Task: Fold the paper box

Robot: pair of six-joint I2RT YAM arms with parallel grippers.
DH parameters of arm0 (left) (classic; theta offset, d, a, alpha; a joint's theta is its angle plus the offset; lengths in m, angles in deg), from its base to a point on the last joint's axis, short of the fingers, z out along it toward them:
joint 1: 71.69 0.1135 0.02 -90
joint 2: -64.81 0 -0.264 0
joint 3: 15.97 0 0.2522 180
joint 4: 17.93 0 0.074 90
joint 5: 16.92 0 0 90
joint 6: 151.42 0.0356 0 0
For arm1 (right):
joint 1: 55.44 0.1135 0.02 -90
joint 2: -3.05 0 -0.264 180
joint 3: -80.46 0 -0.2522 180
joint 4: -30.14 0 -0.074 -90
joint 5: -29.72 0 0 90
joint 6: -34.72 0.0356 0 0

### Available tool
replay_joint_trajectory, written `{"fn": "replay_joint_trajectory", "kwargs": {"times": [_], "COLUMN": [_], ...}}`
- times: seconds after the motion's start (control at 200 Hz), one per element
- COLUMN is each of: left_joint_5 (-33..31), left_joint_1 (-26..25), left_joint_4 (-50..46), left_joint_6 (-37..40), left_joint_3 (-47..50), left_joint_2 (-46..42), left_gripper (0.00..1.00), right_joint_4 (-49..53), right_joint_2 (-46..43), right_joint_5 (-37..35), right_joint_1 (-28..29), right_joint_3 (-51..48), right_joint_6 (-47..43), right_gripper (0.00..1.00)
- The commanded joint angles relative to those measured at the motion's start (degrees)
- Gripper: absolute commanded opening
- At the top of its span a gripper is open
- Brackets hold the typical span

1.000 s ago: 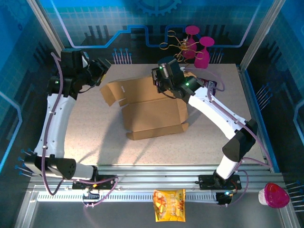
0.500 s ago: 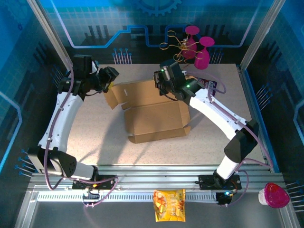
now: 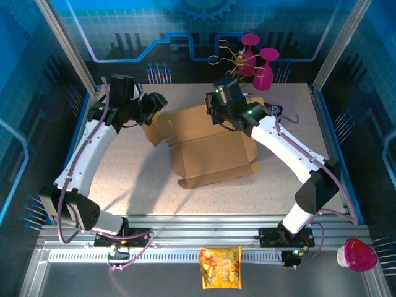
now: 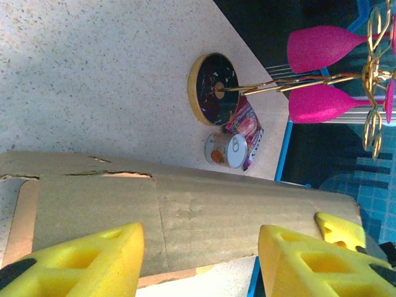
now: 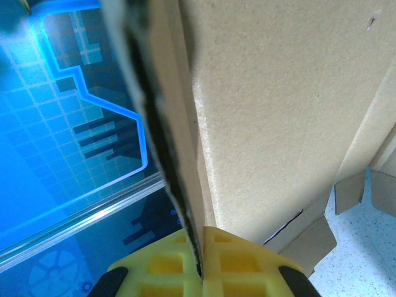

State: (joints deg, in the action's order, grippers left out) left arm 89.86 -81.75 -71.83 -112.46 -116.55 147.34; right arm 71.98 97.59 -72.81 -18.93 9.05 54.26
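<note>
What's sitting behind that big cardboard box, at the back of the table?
A gold wire stand with pink cones, a small can and a snack packet. Anything tucked right against the back wall of the box is hidden.

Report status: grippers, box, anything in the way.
Left gripper open at the left flap. Right gripper shut on paper box, rear wall. Partly folded. Can behind, clear.
</note>
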Motion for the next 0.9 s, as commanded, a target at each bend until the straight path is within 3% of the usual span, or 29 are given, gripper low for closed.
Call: {"fn": "replay_joint_trajectory", "kwargs": {"times": [0.0, 0.205, 0.325, 0.445, 0.896], "left_joint_5": [-2.5, -8.3, -6.6, -2.4, -0.9], "left_joint_1": [-0.8, -0.6, -0.5, -1.2, -5.2], "left_joint_4": [-3.2, -11.3, -14.6, -14.9, -11.1], "left_joint_6": [0.7, 3.6, 3.8, 1.4, -0.9], "left_joint_3": [-1.8, -11.6, -15.1, -14.2, -12.1], "left_joint_2": [-0.5, -1.5, -0.6, 0.2, 1.8], "left_gripper": [0.53, 0.57, 0.58, 0.58, 0.56], "right_joint_4": [0.8, 15.8, 21.7, 21.6, 20.6], "right_joint_2": [-3.3, -3.6, -3.9, -4.5, -5.1], "right_joint_5": [1.9, 6.7, 8.2, 9.1, 9.6], "right_joint_1": [-1.2, -3.7, -4.5, -5.0, -5.7], "right_joint_3": [1.1, 8.1, 10.5, 9.7, 9.6], "right_joint_6": [1.6, 1.4, 1.7, 2.6, 3.3], "right_gripper": [0.0, 0.0, 0.0, 0.0, 0.0]}}
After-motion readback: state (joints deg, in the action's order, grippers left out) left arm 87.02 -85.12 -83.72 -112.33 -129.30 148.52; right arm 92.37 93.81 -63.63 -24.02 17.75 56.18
